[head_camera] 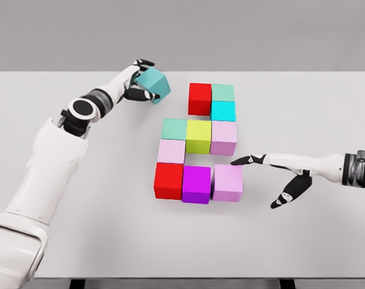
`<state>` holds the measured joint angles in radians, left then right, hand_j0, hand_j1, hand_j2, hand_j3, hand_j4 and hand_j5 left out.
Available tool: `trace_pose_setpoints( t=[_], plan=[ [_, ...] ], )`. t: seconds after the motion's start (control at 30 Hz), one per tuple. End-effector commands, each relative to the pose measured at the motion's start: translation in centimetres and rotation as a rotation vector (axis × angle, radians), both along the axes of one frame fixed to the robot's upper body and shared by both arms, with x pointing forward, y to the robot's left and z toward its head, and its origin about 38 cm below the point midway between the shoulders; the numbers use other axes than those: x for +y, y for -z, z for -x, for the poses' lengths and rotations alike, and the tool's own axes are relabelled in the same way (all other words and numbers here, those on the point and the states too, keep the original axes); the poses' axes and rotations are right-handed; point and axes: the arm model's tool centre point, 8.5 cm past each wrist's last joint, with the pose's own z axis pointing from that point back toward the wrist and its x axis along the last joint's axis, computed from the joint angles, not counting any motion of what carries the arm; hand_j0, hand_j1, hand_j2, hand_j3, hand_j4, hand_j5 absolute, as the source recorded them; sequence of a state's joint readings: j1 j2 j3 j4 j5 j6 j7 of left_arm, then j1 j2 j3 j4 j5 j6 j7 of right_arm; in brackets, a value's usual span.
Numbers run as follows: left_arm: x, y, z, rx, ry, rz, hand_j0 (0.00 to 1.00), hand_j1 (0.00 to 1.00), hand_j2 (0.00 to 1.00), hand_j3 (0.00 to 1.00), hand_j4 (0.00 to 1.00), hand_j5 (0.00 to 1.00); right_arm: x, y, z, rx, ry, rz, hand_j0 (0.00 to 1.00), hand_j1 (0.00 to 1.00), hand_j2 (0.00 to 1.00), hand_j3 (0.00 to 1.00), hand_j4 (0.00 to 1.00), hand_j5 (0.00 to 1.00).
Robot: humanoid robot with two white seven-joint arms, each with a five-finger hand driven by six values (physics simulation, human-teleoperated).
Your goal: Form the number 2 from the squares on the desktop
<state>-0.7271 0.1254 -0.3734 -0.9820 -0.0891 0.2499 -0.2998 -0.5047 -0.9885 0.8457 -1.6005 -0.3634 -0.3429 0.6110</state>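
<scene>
Left hand (pixel 139 79) grasps a teal cube (pixel 153 85), tilted and lifted off the white tabletop (pixel 303 241), at ten o'clock from the assembled blocks. Right hand (pixel 279 174) is released, fingers spread, one fingertip (pixel 235 162) just beside the lower pink cube (pixel 228 182) at four o'clock of the group. Assembled blocks sit mid-tabletop: red cube (pixel 200 98) and mint cube (pixel 223 92) at twelve o'clock, cyan cube (pixel 223 111) below. Middle row: green cube (pixel 174 128), yellow cube (pixel 198 136), pink cube (pixel 224 138). Pale pink cube (pixel 171 151) sits at nine o'clock; second red cube (pixel 168 180) and purple cube (pixel 196 183) lie along six o'clock.
</scene>
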Motion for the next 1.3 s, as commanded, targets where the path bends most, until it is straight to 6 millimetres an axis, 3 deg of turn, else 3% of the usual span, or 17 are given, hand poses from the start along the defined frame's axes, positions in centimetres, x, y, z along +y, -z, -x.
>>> trace_pose_setpoints(
  t=[0.0,0.33,0.53,0.7,0.9,0.97,1.1,1.17,1.27],
  plan=[
    [-0.5,0.7,0.0,0.018,0.000,0.001,0.40,0.40,0.40,0.40,0.40,0.40,0.0,-0.1,0.0,0.003,0.003,-0.004,1.00,1.00,1.00,1.00,1.00,1.00],
    [-2.0,0.4,0.0,0.007,0.021,-0.008,0.40,0.40,0.40,0.40,0.40,0.40,0.6,-0.3,0.4,-0.001,-0.020,-0.013,1.00,1.00,1.00,1.00,1.00,1.00],
    [-1.6,0.5,0.0,0.003,0.021,-0.016,0.40,0.40,0.40,0.40,0.40,0.40,1.1,-0.3,0.7,0.001,-0.037,-0.018,1.00,1.00,1.00,1.00,1.00,1.00],
    [-0.4,0.3,0.0,-0.011,0.023,-0.044,0.40,0.40,0.40,0.40,0.40,0.40,0.0,-1.1,0.1,-0.020,-0.005,-0.005,1.00,1.00,1.00,1.00,1.00,1.00],
    [-0.7,0.2,0.2,-0.034,0.085,-0.068,0.40,0.40,0.40,0.40,0.40,0.40,-2.2,-3.7,-1.6,-0.083,0.070,-0.020,1.00,1.00,1.00,1.00,1.00,1.00],
    [0.2,0.1,0.4,-0.019,0.157,-0.082,0.40,0.40,0.40,0.40,0.40,0.40,-3.8,-6.4,-2.3,-0.154,0.112,-0.045,1.00,1.00,1.00,1.00,1.00,1.00],
    [0.0,0.1,0.5,-0.035,0.182,-0.090,0.40,0.40,0.40,0.40,0.40,0.40,-10.2,-8.7,-0.8,-0.233,0.311,-0.116,1.00,1.00,1.00,1.00,1.00,1.00],
    [0.0,0.1,0.5,-0.038,0.183,-0.091,0.40,0.40,0.40,0.40,0.40,0.40,-11.2,-9.6,0.0,-0.270,0.335,-0.129,1.00,1.00,1.00,1.00,1.00,1.00],
    [0.0,-0.7,0.1,-0.050,0.186,-0.105,0.40,0.40,0.40,0.40,0.40,0.40,-10.8,-10.1,0.2,-0.303,0.309,-0.146,1.00,1.00,1.00,1.00,1.00,1.00]
  ],
)
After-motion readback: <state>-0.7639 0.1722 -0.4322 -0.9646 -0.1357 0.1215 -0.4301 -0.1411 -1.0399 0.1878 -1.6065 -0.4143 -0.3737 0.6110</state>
